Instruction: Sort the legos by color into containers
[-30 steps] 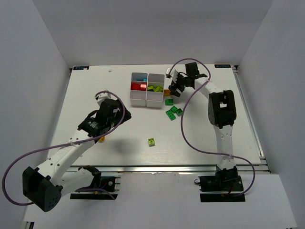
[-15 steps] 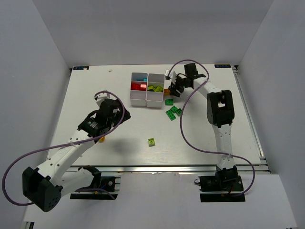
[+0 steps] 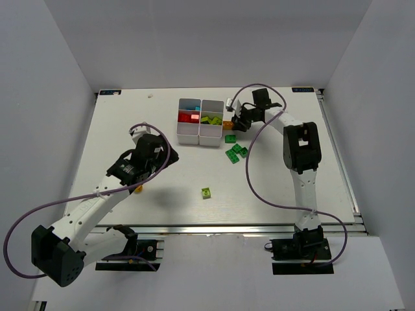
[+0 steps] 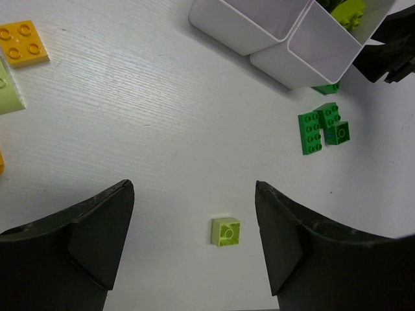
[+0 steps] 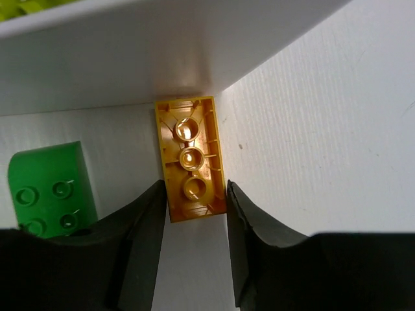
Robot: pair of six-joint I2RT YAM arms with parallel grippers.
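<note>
My right gripper (image 5: 193, 197) is shut on an orange brick (image 5: 190, 155) that lies studs-down on the table, its far end against the white tray's wall (image 5: 162, 52). A dark green brick (image 5: 52, 188) lies just left of it. In the top view the right gripper (image 3: 232, 123) is at the right side of the tray (image 3: 200, 138), which holds red, light blue and lime bricks. My left gripper (image 3: 134, 176) is open and empty above the table's left half. A lime brick (image 4: 225, 231) lies on the table between its fingers, far below them.
Dark green bricks (image 3: 236, 153) lie right of the tray's near corner and also show in the left wrist view (image 4: 322, 128). A single lime brick (image 3: 206, 192) lies mid-table. An orange flat brick (image 4: 24, 43) and a lime piece (image 4: 8, 97) lie under the left arm.
My right gripper has moved down a little and closed on the orange brick. The left arm has not moved.
</note>
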